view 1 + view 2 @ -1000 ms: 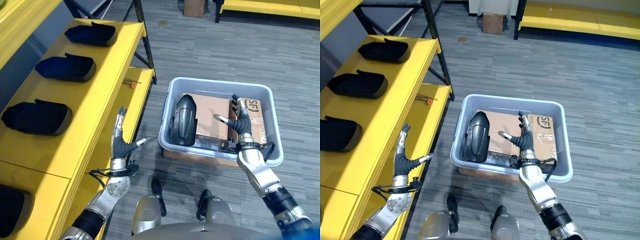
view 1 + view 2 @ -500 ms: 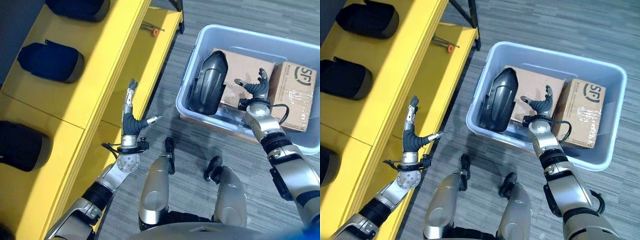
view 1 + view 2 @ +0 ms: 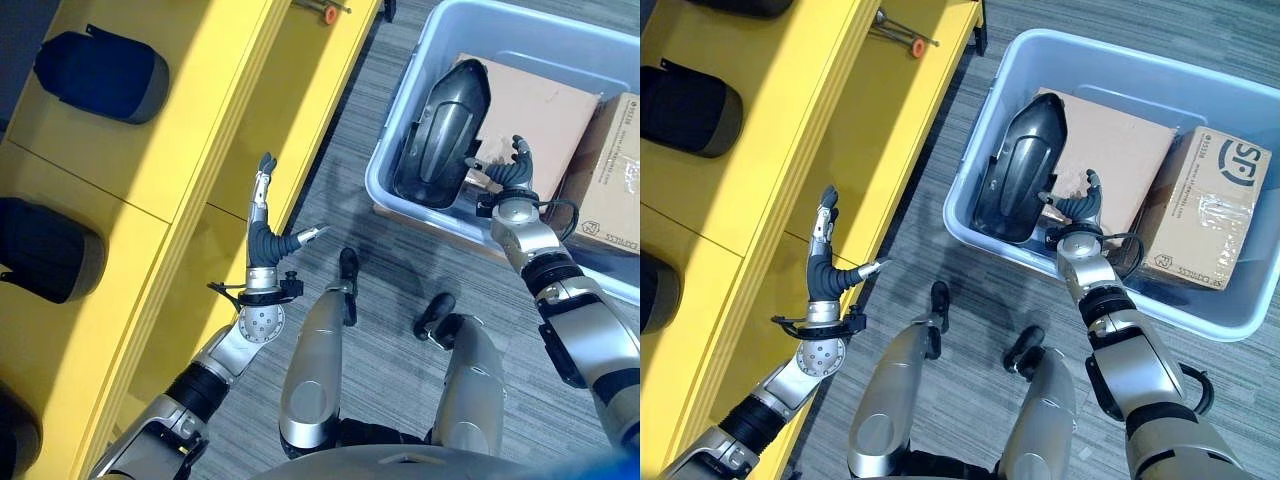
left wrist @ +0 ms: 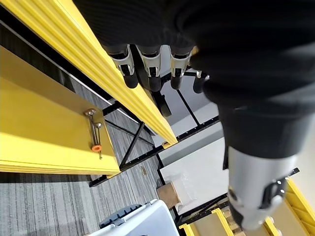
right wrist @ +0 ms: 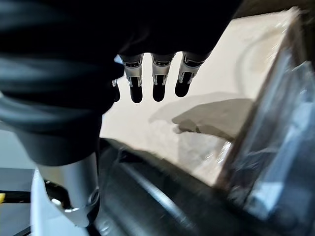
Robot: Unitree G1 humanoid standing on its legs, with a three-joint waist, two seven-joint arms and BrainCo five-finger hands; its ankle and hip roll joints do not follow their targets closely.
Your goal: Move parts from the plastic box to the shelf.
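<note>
R hand (image 3: 1077,212) fingers spread, just beside black part (image 3: 1018,170) in plastic box (image 3: 1120,62); L hand (image 3: 824,280) spread.

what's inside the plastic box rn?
In the box: one black part leaning on a flat carton, and a second carton beside it. Right hand reaches in. The floor under the cartons is covered.

Plastic box (image 3: 385,170) cut off at right edge; black part's (image 3: 440,140) lower end visible inside box.
</note>
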